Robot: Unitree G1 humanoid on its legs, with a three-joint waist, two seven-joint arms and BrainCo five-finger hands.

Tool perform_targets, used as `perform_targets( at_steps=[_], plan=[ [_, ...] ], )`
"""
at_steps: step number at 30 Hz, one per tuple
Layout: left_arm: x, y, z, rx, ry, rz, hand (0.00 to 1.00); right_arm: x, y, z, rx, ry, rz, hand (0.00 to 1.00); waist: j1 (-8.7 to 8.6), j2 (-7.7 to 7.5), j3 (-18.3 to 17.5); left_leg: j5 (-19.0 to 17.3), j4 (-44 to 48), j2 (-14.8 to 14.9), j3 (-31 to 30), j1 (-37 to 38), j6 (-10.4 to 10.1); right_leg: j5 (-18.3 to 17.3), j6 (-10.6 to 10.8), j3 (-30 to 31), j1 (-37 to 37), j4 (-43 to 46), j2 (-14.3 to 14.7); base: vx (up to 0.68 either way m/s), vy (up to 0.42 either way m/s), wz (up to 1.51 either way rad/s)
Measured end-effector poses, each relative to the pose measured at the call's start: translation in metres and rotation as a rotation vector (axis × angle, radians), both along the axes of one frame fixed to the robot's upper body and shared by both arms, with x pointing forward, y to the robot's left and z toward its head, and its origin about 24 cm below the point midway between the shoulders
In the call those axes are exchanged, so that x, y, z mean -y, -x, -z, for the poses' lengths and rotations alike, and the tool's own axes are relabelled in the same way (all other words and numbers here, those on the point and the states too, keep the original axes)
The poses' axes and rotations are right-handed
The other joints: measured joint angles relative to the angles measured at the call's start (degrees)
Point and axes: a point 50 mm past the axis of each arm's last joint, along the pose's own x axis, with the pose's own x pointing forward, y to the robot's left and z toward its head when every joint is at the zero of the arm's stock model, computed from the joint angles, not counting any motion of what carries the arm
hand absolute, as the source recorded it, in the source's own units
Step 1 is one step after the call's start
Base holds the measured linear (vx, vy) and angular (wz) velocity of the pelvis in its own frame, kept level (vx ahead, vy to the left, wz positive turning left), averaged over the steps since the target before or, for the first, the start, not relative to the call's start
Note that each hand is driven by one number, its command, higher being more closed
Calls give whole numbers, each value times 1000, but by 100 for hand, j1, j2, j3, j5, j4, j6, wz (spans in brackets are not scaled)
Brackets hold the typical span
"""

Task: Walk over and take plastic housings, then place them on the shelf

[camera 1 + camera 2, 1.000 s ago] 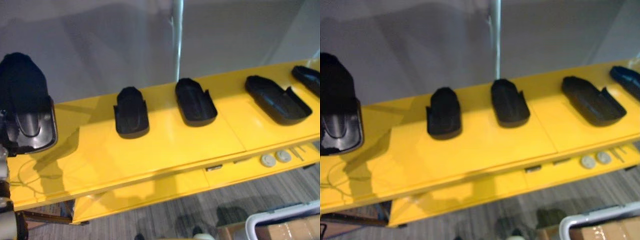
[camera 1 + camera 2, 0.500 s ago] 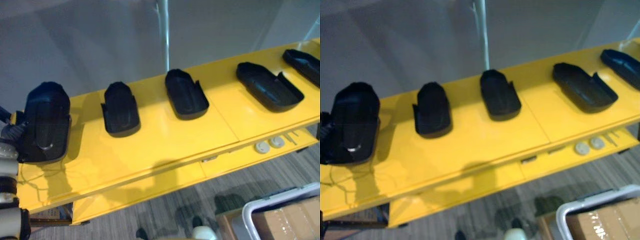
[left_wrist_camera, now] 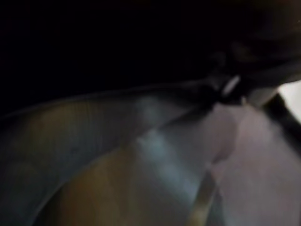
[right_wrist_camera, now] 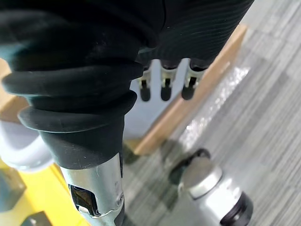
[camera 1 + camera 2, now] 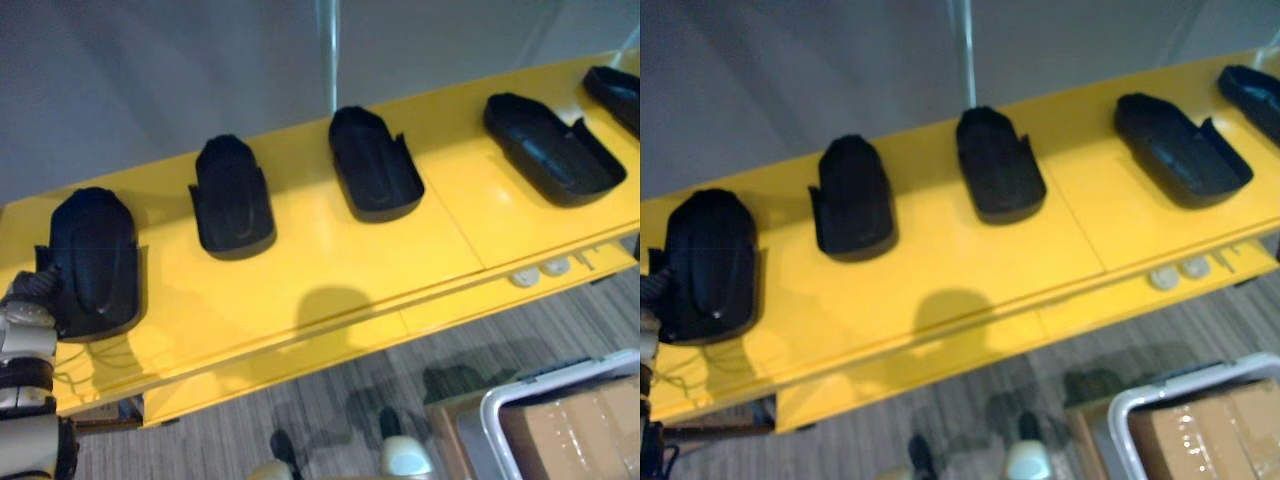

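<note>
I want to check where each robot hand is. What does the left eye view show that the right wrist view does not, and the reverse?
Left eye view: five black plastic housings in a row on the yellow shelf, with the left robot hand at the side of the leftmost housing.
Right wrist view: the right robot hand, relaxed and holding nothing, hanging above the floor.
Both: the grey carpet floor and some of the yellow shelf surface.
</note>
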Motion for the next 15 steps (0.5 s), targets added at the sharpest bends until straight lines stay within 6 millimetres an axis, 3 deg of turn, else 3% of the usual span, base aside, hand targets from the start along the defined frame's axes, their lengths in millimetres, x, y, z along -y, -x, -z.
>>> perform_targets(
  at_steps=[7, 13, 15],
  plan=[
    [5, 0, 9, 102, 31, -83, 0, -2, -7, -2, 26, 1, -18, 0, 23, -36, 132, -31, 28, 22, 119, -18, -15, -4, -7, 103, -85, 50, 17, 7, 4, -7],
    [9, 1, 16, 153, -50, -209, 0, -4, -6, -1, 25, -8, -9, 0, 14, -51, 130, -144, 191, 54, 202, 5, -6, -5, -9, 161, -61, 70, 21, 1, 3, -8],
    [7, 5, 9, 227, -118, -303, 0, -5, -4, 0, 26, -13, 0, 0, 16, -70, 119, -144, 172, 69, 263, 72, -7, -5, -9, 224, -50, 79, 47, -2, -8, -14]
  ],
)
